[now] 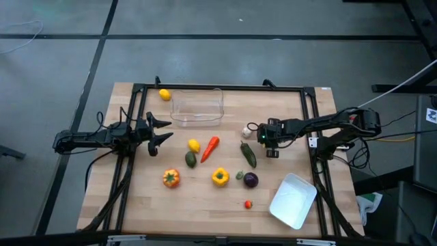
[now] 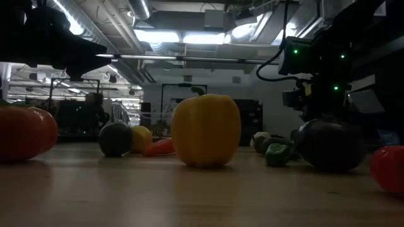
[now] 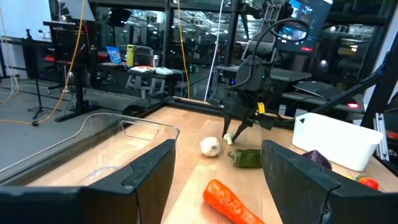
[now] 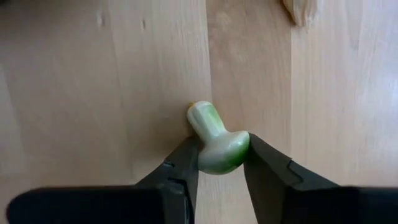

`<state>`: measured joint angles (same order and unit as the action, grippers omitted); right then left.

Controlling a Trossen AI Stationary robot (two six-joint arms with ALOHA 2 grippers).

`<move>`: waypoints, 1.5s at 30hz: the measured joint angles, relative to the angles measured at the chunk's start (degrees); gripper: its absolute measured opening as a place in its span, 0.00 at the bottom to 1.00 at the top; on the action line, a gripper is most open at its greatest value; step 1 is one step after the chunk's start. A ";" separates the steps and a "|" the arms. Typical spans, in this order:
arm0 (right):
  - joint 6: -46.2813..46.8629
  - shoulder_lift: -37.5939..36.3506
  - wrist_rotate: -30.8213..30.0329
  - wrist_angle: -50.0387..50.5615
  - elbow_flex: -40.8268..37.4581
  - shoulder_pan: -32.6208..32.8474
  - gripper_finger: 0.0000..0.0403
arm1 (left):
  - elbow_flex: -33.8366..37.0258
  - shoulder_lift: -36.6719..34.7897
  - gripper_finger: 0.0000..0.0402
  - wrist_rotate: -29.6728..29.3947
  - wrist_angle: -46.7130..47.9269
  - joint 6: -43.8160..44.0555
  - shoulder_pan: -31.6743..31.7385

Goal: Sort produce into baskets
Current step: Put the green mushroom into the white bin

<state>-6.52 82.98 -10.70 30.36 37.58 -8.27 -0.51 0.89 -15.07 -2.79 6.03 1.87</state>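
right tool (image 4: 219,163) | pinching green-white piece (image 4: 217,140) | stem pointing away from tool

The high view is evenly lit from overhead, and the pale wooden table (image 1: 136,205) shows only soft, short shadows under the produce. The low view is dim and backlit: bright ceiling strip lights (image 2: 170,34) glare at the top, the glossy yellow bell pepper (image 2: 206,129) is sharp, and nearer pieces at the edges blur into dark shapes. In the left wrist view the clear rectangular plastic tub (image 3: 93,143) catches pale reflections. The right wrist view is bright, warm and slightly soft.
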 joint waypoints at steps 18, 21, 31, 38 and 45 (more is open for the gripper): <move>-0.82 0.07 7.88 9.07 10.41 0.02 0.26 | 0.00 0.01 0.59 0.00 0.00 1.46 0.02; -1.36 0.07 10.92 12.75 14.22 0.04 0.26 | 0.00 0.01 0.59 0.00 0.01 1.46 0.02; 2.69 0.00 32.52 22.48 24.24 1.44 0.26 | 0.00 0.02 0.59 0.00 0.00 1.50 0.00; 6.26 0.00 38.38 26.28 26.67 10.88 0.26 | 0.00 0.00 0.59 0.02 0.00 1.51 0.00; 17.96 0.00 38.58 28.80 26.67 23.54 0.26 | 0.00 0.00 0.59 0.04 0.00 1.50 0.00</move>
<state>11.43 82.98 27.88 59.17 64.25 15.27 -0.51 0.89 -15.03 -2.79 7.53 1.87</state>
